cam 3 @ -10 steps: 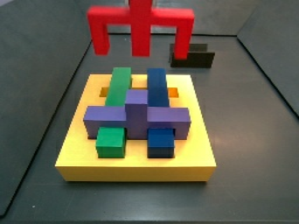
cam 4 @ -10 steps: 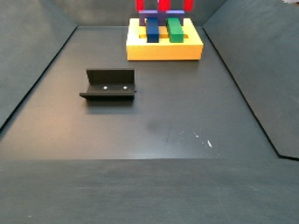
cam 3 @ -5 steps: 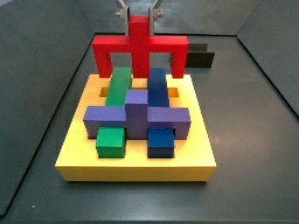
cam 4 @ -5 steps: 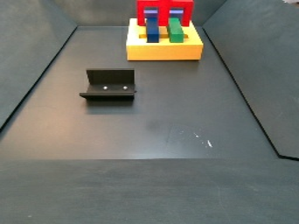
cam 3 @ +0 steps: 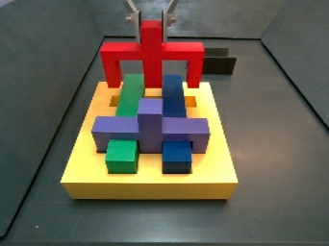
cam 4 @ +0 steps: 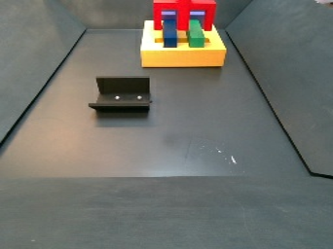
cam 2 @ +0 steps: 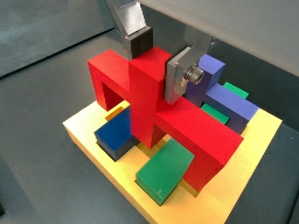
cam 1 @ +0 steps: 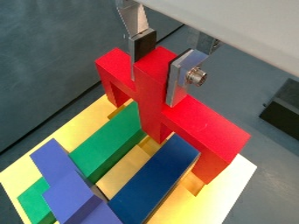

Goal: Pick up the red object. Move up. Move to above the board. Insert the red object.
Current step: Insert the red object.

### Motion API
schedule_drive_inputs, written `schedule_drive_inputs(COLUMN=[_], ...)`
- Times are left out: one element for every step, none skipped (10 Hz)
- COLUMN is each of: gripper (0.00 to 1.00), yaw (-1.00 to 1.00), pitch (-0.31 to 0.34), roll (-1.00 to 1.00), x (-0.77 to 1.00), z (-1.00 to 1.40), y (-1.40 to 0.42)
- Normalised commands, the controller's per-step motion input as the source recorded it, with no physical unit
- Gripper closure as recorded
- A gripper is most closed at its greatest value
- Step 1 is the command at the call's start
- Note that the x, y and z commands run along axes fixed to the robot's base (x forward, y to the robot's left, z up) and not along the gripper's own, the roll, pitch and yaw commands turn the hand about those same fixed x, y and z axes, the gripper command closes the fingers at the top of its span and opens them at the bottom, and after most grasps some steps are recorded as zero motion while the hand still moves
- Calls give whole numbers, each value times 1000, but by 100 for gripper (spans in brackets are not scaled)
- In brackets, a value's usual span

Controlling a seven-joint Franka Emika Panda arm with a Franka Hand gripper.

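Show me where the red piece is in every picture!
Wrist view: the red object fills the middle, clamped by the gripper over the board.
Wrist view: red object in the middle, gripper on its stub.
Side view: red object at the top, at the board's far end.
Side view: red object small, at the top edge.
Shared landmark: the yellow board.

Dark grey matte table [cam 4: 169, 204] w/ low dark walls [cam 4: 29, 92] along its side & far edges. Black fixture [cam 4: 121, 94] stands mid-table. Faint light glints [cam 4: 215, 153] nr centre.
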Motion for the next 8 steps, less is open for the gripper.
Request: schedule_drive_inputs(gripper=[100,100,100,100,100,100,100,100], yaw=[91,86,77,40,57,69,66,60], pitch=[0,-6,-9,-14,-16,-83,-141,-157], roll=[54,64,57,69,126,229,279,294], x=[114,0,0,3,23,66,20,0], z=[-200,-169,-157,-146,-157,-160,-171,-174], y=[0,0,0,-6,-26,-57,-100,-106])
